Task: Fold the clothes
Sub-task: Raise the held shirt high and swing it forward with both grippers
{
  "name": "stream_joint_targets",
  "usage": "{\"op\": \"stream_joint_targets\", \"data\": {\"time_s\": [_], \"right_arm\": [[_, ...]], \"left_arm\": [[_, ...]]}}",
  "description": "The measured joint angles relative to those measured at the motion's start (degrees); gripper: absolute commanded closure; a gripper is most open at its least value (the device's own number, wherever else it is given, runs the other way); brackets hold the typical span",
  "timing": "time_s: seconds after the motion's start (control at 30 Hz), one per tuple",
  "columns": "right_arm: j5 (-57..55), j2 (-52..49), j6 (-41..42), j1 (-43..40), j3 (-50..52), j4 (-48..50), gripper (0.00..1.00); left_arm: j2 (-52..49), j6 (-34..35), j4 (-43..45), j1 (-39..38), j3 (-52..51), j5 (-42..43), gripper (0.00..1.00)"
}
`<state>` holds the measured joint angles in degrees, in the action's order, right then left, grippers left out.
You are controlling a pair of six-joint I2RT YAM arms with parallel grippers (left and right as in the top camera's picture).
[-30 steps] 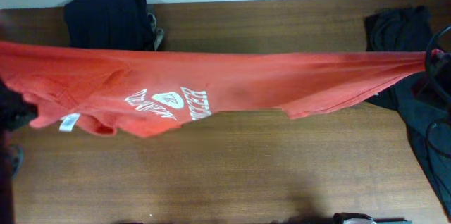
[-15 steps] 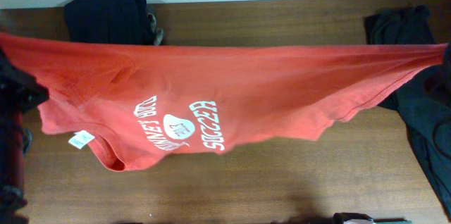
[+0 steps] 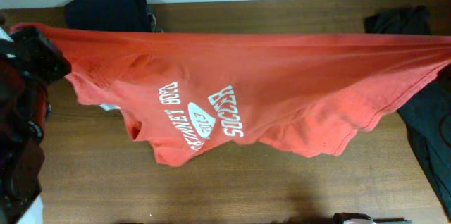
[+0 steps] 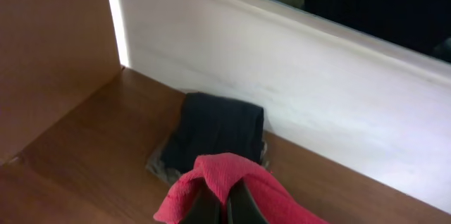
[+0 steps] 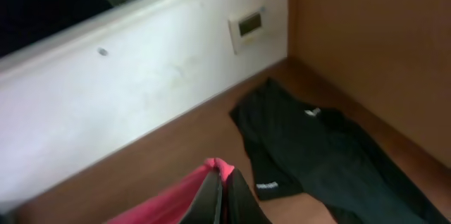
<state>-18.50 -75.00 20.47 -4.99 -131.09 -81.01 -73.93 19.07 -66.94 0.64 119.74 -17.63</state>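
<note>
While both arms hold it stretched, the orange-red T-shirt (image 3: pixel 296 69) spans the table (image 3: pixel 232 189) as one wide band. Its taut upper edge starts just in front of the folded navy garment (image 3: pixel 109 9) and runs away from that garment to the opposite side, where the black garment (image 3: pixel 419 111) lies. I see my left gripper (image 4: pixel 220 208) pinched tight on a bunched corner of the red cloth. From its wrist camera the navy garment sits directly beyond the fingertips, against the white wall (image 4: pixel 338 90). My right gripper (image 5: pixel 223 199) is likewise clamped on the far corner of the shirt, well apart from the navy garment, with the black garment just beyond its fingers. The shirt's lower edge sags in loose folds on the side away from the navy garment, and the white lettering (image 3: pixel 204 115) reads sideways, nearer the navy garment's end than the other. Compared with one second ago, the upper edge has moved back toward the navy garment and now covers its front margin. The cloth has opened out, so the lettering, then crumpled and partly hidden, shows almost whole. The white neck tag that hung clear below is now barely visible, and my left arm has moved farther into the overhead view beside the navy garment.
</note>
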Motion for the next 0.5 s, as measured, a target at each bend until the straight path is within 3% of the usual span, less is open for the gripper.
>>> {"op": "stream_joint_targets", "data": {"time_s": [0.5], "right_arm": [[8.7,-12.5,-4.6,0.2,0.0,-5.6,0.96]], "left_arm": [[-1.4,0.0,0.0,-0.2,0.0,-2.7,1.00]]}}
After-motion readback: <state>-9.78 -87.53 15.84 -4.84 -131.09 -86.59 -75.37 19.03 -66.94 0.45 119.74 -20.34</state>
